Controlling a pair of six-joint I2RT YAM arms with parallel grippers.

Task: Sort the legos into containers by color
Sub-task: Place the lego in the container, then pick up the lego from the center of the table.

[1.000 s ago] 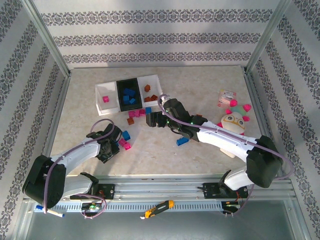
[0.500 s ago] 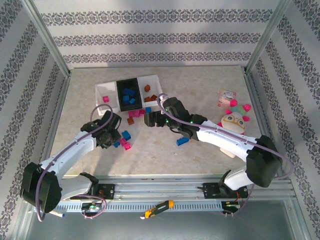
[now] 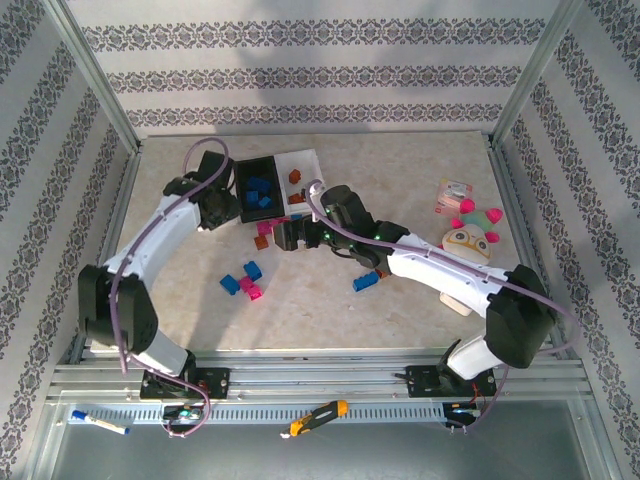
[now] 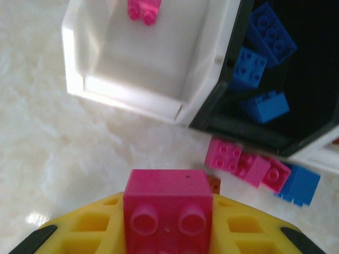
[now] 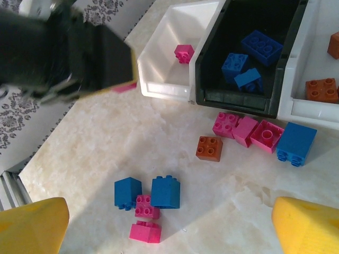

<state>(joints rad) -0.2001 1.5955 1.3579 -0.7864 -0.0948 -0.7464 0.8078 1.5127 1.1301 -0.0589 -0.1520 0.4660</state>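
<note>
My left gripper (image 4: 168, 217) is shut on a magenta lego (image 4: 167, 196) and hangs just short of the near rim of the left white container (image 4: 132, 98), which holds one pink lego (image 4: 144, 8). The black container (image 4: 222, 119) beside it holds blue legos (image 4: 265, 63). From above, the left gripper (image 3: 215, 208) is over that left tray. My right gripper (image 5: 169, 227) is open and empty above the table (image 3: 287, 236). Below it lie two blue legos (image 5: 165, 191) with two pink legos (image 5: 145, 206). An orange lego (image 5: 210, 148), three pink legos (image 5: 249, 129) and a blue lego (image 5: 295, 143) lie before the trays.
The right white container (image 5: 307, 108) holds orange legos (image 5: 320, 90). A lone blue lego (image 3: 365, 282) lies under the right arm. A plush toy (image 3: 470, 238) and a small packet (image 3: 453, 195) sit at the right. The left arm's dark wrist (image 5: 58, 53) is left of the black container.
The left arm swung from the loose cluster at the front left up to the left white tray, carrying the magenta lego. The right gripper opened wider and shifted slightly left.
</note>
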